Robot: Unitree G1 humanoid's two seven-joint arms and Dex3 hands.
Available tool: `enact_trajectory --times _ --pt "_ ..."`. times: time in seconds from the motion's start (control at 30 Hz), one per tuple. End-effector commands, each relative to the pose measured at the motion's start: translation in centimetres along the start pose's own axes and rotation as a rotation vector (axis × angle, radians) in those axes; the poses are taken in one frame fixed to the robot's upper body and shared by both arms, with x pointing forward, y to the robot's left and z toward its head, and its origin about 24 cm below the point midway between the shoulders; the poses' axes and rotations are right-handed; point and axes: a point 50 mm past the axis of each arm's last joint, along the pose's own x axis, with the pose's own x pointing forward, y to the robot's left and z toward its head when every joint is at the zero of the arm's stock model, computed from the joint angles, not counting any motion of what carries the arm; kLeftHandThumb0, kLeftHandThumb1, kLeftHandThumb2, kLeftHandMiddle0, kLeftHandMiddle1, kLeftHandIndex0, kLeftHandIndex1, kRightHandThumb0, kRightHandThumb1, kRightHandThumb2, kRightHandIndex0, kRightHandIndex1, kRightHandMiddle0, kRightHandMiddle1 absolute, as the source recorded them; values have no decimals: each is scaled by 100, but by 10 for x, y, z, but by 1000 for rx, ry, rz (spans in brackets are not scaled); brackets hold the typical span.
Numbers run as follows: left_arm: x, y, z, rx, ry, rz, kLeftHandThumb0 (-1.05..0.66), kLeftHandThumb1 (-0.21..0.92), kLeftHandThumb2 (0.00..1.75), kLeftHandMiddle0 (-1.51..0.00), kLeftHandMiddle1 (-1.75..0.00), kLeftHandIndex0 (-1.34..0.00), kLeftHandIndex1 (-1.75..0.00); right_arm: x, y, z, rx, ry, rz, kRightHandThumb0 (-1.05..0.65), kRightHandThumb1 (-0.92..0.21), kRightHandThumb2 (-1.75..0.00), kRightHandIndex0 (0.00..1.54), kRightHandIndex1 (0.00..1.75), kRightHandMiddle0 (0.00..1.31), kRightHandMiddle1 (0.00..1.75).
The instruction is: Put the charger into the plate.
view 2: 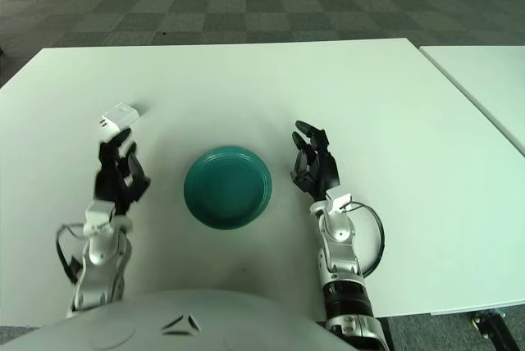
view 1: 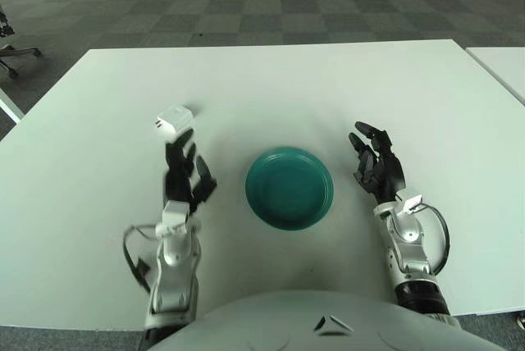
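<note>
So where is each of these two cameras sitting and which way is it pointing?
Left eye view: on the head, looking forward and down at the white table; left hand, right hand and chest show.
Right eye view: the same, set slightly rightward.
Shared: the green plate and the white charger.

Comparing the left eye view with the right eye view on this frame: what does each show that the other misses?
Only the left eye view shows an office-chair base at the far left floor edge. Only the right eye view shows a wide stretch of the neighbouring table and a dark object on the floor at bottom right. Both show the white table, the white charger lying just beyond the open left hand, the empty teal plate, and the open right hand.
</note>
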Motion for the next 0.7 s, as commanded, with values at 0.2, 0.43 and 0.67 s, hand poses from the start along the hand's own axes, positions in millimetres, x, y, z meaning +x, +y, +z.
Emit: enact_trajectory --times 0.2,0.43,0.67 --pt "72 43 -2 535 -147 53 -99 92 85 -25 0 0 -69 -27 -8 -42 5 234 -13 -91 -92 -95 37 0 0 77" --pt "109 37 5 673 -131 -46 -104 92 82 -3 0 0 -29 -25 -12 -43 1 228 -7 -89 -92 -94 35 0 0 69" --pt "133 29 9 858 -68 -160 -105 92 77 0 0 0 -21 -24 -15 -45 -17 235 13 -87 -92 -94 33 0 0 63"
